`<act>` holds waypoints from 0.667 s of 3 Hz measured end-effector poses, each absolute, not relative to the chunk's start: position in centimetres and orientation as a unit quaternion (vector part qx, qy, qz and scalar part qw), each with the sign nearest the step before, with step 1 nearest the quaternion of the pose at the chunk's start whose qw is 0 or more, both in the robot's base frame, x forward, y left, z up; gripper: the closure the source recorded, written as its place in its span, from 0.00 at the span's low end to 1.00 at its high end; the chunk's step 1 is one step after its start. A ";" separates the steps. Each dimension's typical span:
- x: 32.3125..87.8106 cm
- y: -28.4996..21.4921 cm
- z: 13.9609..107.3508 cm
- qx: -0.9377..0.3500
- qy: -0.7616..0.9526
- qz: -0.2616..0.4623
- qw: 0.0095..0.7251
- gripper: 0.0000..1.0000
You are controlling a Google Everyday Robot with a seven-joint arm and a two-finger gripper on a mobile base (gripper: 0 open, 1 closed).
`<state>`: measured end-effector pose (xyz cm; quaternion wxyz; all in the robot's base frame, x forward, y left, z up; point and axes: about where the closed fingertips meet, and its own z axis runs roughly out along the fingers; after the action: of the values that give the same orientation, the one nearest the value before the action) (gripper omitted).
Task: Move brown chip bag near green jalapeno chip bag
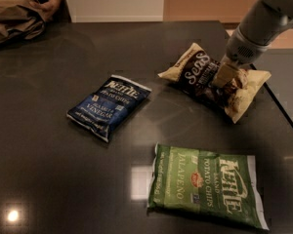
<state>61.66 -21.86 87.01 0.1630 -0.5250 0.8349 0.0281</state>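
Note:
The brown chip bag (205, 77) lies crinkled on the dark table at the right rear, with white "Seas" lettering and cream-tan ends. My gripper (224, 76) comes down from the upper right and presses into the middle of this bag. The green jalapeno chip bag (207, 186) lies flat at the front right, about a hand's width in front of the brown bag. The two bags are apart.
A dark blue Kettle salt and vinegar bag (109, 106) lies left of centre. The table's right edge (283, 106) runs close behind the brown bag. A person's hand on a brown paper bag (12, 11) is at the far left corner.

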 end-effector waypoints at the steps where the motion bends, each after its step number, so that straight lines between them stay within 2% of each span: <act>1: 60.1 -21.1 89.5 -0.528 0.832 0.047 0.164 0.96; 2: 57.4 -20.1 91.9 -0.536 0.824 0.076 0.167 1.00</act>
<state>57.39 -20.09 91.93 0.1671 -0.5358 0.8242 0.0764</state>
